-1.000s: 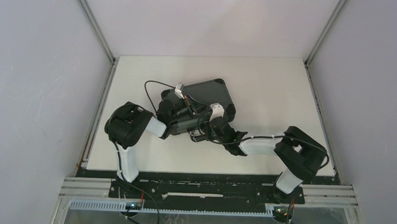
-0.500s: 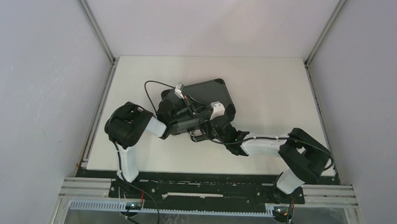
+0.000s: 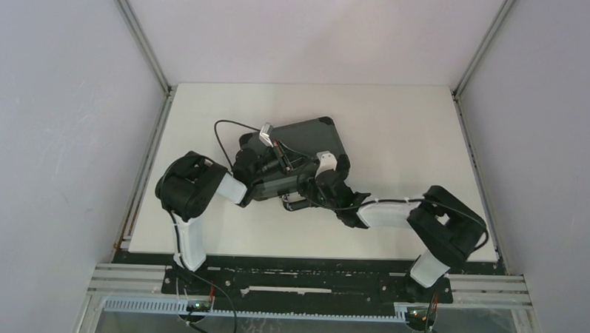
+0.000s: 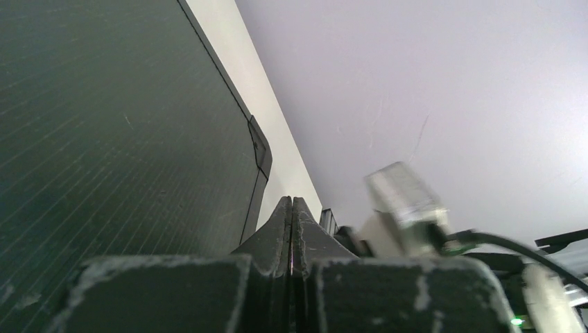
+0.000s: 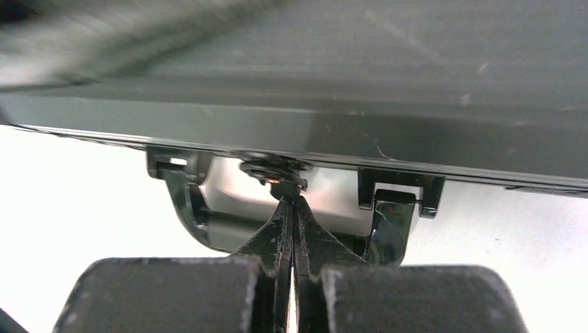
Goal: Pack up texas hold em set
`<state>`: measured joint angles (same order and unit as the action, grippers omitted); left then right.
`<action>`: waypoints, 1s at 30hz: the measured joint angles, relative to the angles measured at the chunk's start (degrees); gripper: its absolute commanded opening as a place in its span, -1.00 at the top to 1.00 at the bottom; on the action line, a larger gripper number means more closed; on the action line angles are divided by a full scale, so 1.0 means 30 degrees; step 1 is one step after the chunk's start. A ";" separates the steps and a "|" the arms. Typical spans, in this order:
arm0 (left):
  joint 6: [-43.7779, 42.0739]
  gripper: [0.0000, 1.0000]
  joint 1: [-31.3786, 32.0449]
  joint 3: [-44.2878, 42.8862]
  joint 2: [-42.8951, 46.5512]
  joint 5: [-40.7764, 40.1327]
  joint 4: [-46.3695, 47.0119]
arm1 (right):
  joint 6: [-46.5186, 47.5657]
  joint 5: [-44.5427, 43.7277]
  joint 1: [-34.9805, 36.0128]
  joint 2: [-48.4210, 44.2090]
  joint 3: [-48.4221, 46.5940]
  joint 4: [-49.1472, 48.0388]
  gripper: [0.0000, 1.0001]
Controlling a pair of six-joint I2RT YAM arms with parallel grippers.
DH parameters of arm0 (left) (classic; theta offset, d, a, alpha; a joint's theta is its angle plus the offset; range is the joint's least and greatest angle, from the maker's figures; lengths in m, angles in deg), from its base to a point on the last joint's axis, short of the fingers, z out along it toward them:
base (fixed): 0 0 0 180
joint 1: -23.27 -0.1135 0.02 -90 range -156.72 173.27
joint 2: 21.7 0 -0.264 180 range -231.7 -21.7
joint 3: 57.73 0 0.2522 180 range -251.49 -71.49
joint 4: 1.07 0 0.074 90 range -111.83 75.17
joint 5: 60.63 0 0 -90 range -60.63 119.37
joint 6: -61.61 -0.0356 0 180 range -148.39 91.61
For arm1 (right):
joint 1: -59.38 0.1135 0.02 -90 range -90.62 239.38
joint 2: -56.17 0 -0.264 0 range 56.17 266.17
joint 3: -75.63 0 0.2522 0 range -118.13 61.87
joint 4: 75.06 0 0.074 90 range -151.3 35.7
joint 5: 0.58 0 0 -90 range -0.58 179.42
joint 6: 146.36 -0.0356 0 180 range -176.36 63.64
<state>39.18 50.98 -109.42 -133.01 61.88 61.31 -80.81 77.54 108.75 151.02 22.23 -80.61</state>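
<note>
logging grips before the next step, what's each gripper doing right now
Left gripper: jaws shut, holding nothing, by the dark grey hard briefcase.
Right gripper: jaws shut, holding nothing, tips by its handle.

The briefcase (image 4: 118,139) shell, left of the fingers of the left gripper (image 4: 292,200), is matt dark-grey hard plastic, finely ribbed and lightly scratched. Beyond the fingertips of the right gripper (image 5: 291,198), its handle (image 5: 187,201) is glossy black plastic. Both grippers' fingers are matt black, scuffed whitish. Beneath, the table (image 5: 69,208) looks smooth and matt white.
</note>
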 measured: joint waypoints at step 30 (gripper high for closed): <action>-0.0058 0.99 -0.0015 0.0546 0.0437 -0.0408 0.0051 | -0.0379 -0.0474 0.0874 -0.1311 0.0525 -0.0590 1.00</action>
<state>39.00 50.93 -107.78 -131.69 60.66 61.46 -81.95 76.12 111.37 147.08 23.80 -82.38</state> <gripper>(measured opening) 0.006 0.003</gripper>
